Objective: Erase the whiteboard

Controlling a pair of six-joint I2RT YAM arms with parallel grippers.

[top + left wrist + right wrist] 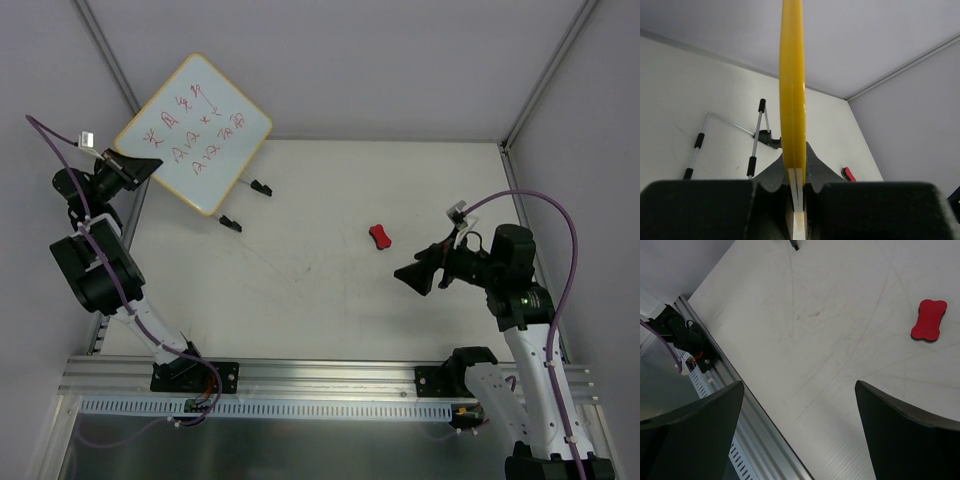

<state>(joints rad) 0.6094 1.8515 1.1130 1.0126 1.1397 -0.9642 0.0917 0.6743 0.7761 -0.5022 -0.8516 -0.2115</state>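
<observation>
The whiteboard (195, 132), white with a thin yellow frame and red handwriting, is held tilted up off the table at the far left. My left gripper (148, 165) is shut on its near left edge; in the left wrist view the yellow frame (792, 90) runs edge-on between my jaws (796, 175). The board's wire legs with black feet (231, 223) hang below it. The small red bow-shaped eraser (380, 237) lies on the table right of centre and also shows in the right wrist view (929, 320). My right gripper (412, 274) is open and empty, just right of and nearer than the eraser.
Grey enclosure walls stand at the left, back and right. An aluminium rail (330, 375) with the arm bases runs along the table's near edge and shows in the right wrist view (740, 440). The table top (320, 290) is scuffed white.
</observation>
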